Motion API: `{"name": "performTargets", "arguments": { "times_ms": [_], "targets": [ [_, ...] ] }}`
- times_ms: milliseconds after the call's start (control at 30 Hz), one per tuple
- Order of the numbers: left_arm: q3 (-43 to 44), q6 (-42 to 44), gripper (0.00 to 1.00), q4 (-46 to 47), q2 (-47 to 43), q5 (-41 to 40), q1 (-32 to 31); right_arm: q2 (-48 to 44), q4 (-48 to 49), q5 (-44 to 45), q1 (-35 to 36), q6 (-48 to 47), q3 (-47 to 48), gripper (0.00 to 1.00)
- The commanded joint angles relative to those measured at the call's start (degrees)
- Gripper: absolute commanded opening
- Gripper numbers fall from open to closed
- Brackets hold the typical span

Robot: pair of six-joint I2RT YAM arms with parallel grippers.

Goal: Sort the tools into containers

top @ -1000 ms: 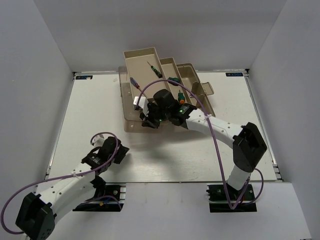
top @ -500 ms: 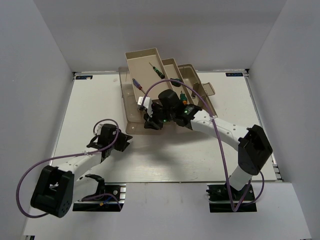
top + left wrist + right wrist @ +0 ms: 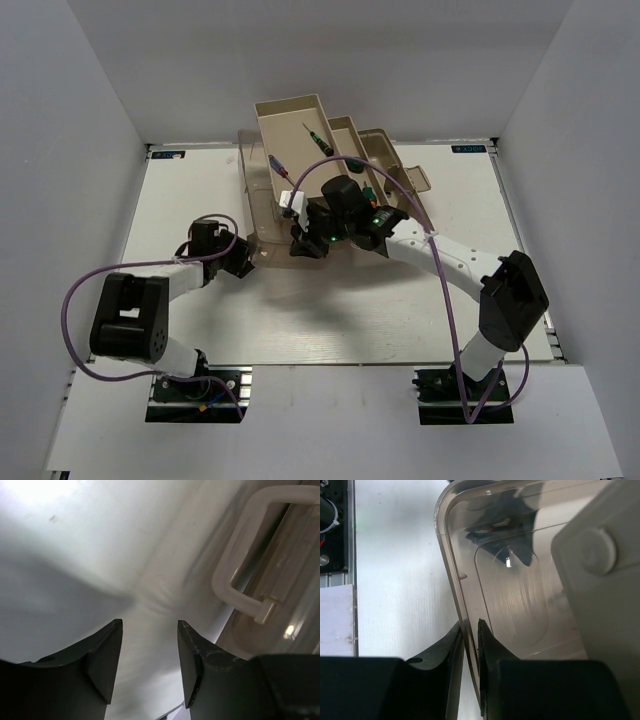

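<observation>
The beige cantilever toolbox (image 3: 290, 118) stands open at the table's back centre. A black-green precision screwdriver (image 3: 316, 138) lies in its top tray and a blue-red one (image 3: 277, 164) in the same tray. A green-handled screwdriver (image 3: 349, 161) shows partly behind the right arm. The wrenches are hidden. My right gripper (image 3: 298, 244) is shut on the edge of the translucent brown lid (image 3: 520, 580), its fingertips (image 3: 470, 630) pinching the rim. My left gripper (image 3: 243, 258) is open and empty (image 3: 149, 630), just left of the lid's white handle (image 3: 235, 575).
The white table (image 3: 200, 200) is walled in by white panels on three sides. The right arm's purple cable (image 3: 440, 300) loops over the table's right half. The left arm's cable (image 3: 75, 300) curls off the left edge.
My left gripper has moved further back and slightly right to the toolbox's near left corner. My right gripper stays shut on the lid, whose near edge has shifted slightly back.
</observation>
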Motion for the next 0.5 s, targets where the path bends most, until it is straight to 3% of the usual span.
{"name": "performTargets", "arguments": {
  "times_ms": [0, 67, 200, 333, 467],
  "targets": [
    [6.02, 3.35, 0.59, 5.17, 1.39, 8.90, 0.52, -3.43, 0.36, -6.89, 1.33, 4.63, 3.62, 0.00],
    [6.55, 3.88, 0.59, 5.17, 2.10, 9.43, 0.52, -2.64, -1.91, -7.15, 1.33, 3.32, 4.85, 0.00],
    [7.08, 3.88, 0.59, 5.17, 3.15, 10.57, 1.75, -1.06, -6.32, -7.41, 1.42, 0.94, 7.84, 0.41],
    [7.08, 4.40, 0.59, 5.17, 3.15, 10.57, 2.28, -1.75, -6.85, -5.74, 1.42, -1.78, 7.32, 0.59],
    [7.69, 4.41, 0.59, 4.65, 4.29, 10.57, 2.80, -3.42, -7.29, -5.22, 1.50, -3.89, 5.65, 0.63]
  ]
}}
